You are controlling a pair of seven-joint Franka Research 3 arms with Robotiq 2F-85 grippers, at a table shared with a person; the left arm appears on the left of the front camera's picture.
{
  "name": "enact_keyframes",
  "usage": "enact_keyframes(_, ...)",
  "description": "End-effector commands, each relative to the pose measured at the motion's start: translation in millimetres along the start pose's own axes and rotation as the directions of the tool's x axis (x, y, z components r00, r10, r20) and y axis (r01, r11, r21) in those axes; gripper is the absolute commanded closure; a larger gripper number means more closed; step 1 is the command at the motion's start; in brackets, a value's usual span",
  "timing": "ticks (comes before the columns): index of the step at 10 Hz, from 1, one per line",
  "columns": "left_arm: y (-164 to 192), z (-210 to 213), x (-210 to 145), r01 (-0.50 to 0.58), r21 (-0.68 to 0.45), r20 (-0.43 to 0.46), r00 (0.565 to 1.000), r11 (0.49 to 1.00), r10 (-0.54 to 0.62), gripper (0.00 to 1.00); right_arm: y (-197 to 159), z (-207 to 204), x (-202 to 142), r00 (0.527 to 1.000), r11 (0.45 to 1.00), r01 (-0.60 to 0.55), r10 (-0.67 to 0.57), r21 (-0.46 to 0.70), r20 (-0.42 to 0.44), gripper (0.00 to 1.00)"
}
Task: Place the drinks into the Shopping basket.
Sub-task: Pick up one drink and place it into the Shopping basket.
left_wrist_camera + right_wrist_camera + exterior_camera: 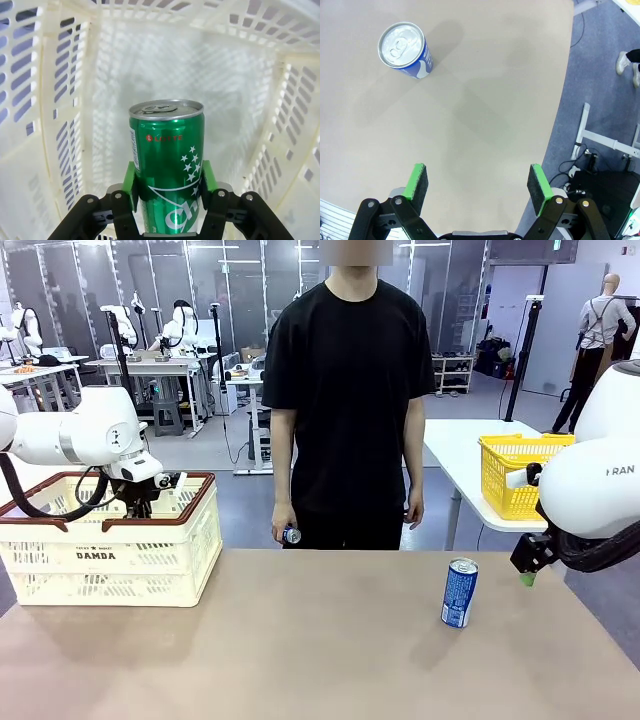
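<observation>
My left gripper (pixel 168 182) is shut on a green can (pixel 167 165) with white lettering and a silver top, held upright inside the cream-white Shopping basket (pixel 60 100). In the front view the left gripper (pixel 140 502) reaches down into the Shopping basket (pixel 110 560), which stands at the table's left. A slim blue can (pixel 460 592) stands upright on the table at the right. My right gripper (pixel 478 187) is open above the table's right edge, with the blue can (pixel 403 45) some way off. The right gripper (pixel 528 570) hangs beside the table's right edge.
A person (pixel 350 390) stands at the far side, holding a small drink container (pixel 290 535) in one lowered hand. A yellow mesh basket (pixel 515 475) sits on another white table behind right. The brown table (pixel 300 650) has free room in the middle and front.
</observation>
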State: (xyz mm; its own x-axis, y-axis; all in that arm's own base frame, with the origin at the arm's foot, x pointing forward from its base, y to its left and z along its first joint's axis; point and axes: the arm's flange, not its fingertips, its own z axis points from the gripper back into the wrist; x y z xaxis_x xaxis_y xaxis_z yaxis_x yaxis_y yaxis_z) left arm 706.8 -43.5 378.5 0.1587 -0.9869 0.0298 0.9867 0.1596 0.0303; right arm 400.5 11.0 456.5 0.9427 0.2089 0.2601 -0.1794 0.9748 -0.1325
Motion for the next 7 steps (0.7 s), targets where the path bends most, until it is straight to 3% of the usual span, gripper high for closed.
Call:
enact_keyframes(1,18.0,1.9,-6.0,0.028,-0.015,0.001,1.000,0.999,-0.028,0.42,-2.3,0.2,-0.2,1.000,1.000,-0.012,0.012,0.000,-0.002,0.00)
enact_keyframes(7,25.2,-16.2,-9.5,0.051,-0.035,0.031,0.998,0.998,-0.049,0.42,-2.3,0.2,-0.2,1.000,1.000,-0.012,0.012,0.000,-0.002,0.00)
